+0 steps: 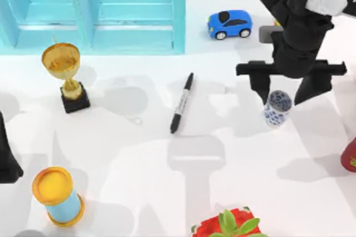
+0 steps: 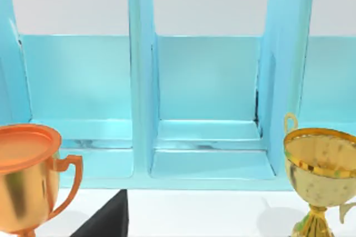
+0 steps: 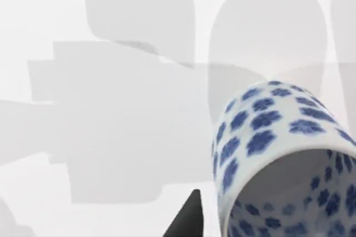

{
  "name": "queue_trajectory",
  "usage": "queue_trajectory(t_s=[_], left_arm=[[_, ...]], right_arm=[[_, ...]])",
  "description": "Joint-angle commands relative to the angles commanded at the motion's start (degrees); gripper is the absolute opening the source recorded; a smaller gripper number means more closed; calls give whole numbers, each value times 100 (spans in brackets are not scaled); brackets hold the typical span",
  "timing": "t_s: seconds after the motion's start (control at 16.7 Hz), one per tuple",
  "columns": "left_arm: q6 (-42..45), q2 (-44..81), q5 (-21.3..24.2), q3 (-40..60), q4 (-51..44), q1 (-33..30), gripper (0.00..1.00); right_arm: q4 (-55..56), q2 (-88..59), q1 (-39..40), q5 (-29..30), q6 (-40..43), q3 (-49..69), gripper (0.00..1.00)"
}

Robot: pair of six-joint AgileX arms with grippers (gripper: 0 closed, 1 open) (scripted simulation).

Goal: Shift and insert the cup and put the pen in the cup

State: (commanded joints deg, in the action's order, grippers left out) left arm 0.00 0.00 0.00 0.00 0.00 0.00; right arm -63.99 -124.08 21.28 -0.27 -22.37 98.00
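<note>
The plant [image 1: 228, 225] at the near edge of the tabletop [image 1: 222, 159] and the light-blue cylinder [image 1: 58, 195] at near left are noted as clutter, not involved. The left tool [image 1: 6, 159] is parked at the left edge; whether its fingers are spread or closed cannot be told.

Mid-table: the pen [image 1: 182, 103] lies flat and untouched, well apart from the cup [image 1: 277, 108], which stands upright to its right with the mouth up.

The right tool [image 1: 288, 89] is poised over the cup, fingers spread wide, one finger just beside the cup's left wall, the other off to its right. Nothing is held. In the right wrist view the cup [image 3: 283, 159] is seen close under the camera, with one dark fingertip [image 3: 186, 220] beside it and not yet touching.

Step judged in hand: the approach for grasping the cup. The pen step is not begun.

Next move, as judged: the tool is to be lowered so that the fingers straddle the cup body, then closed evenly; an off-centre closure could tip the cup.

Farther back: a gold trophy [image 1: 65, 75], a blue toy car [image 1: 229, 24], and the blue shelf [image 1: 94, 9].
</note>
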Motion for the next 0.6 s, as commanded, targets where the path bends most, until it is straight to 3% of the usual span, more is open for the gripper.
queue_trajectory(t_s=[0.12, 0.18, 0.6], left_arm=[[0, 0, 0, 0, 0, 0, 100], [0, 0, 0, 0, 0, 0, 100], [0, 0, 0, 0, 0, 0, 100]], right_arm=[[0, 0, 0, 0, 0, 0, 98], [0, 0, 0, 0, 0, 0, 100], [0, 0, 0, 0, 0, 0, 100]])
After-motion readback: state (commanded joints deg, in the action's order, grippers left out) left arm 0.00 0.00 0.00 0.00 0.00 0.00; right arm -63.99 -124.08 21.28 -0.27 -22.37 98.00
